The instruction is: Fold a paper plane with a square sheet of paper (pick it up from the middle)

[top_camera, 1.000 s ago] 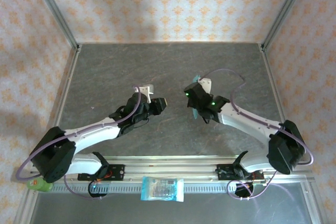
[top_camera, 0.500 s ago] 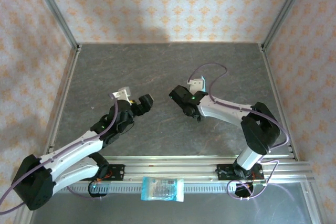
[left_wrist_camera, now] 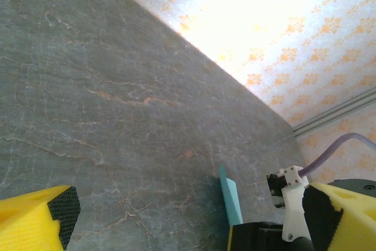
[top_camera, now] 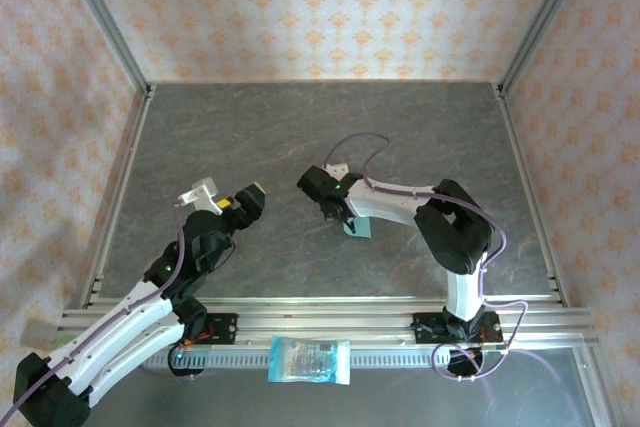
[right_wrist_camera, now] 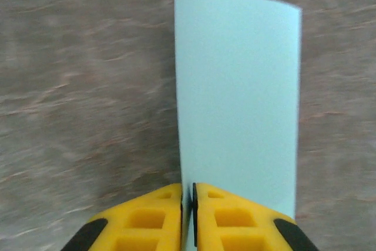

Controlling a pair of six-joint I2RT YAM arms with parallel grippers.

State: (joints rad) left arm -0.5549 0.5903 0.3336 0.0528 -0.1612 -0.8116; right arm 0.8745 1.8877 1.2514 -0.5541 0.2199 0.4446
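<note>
The folded teal paper (top_camera: 358, 228) was held over the grey table (top_camera: 300, 117) a little right of centre, in the tip of the right pincer (top_camera: 335, 211). In the right wrist view the paper (right_wrist_camera: 238, 98) ran straight out from the right pincer (right_wrist_camera: 188, 195) as a pale upright strip with one far corner curled. Its near left edge sat in the slit between the yellow fingers (right_wrist_camera: 147, 216). The jaws stood very narrow, pinching that edge. The right arm was folded back sharply at the elbow, with its forearm reaching leftward and low over the table.

The left pincer (top_camera: 250, 197) stood wide, holding nothing, well apart from the paper off to the right. In the left wrist view the left pincer (left_wrist_camera: 188, 218) spread towards both lower corners, with bare table between the fingers. The paper (left_wrist_camera: 230, 201) rose edge-on beyond them, towards the right. The left arm stretched out long from the near left corner, slanting towards the middle of the table.
</note>
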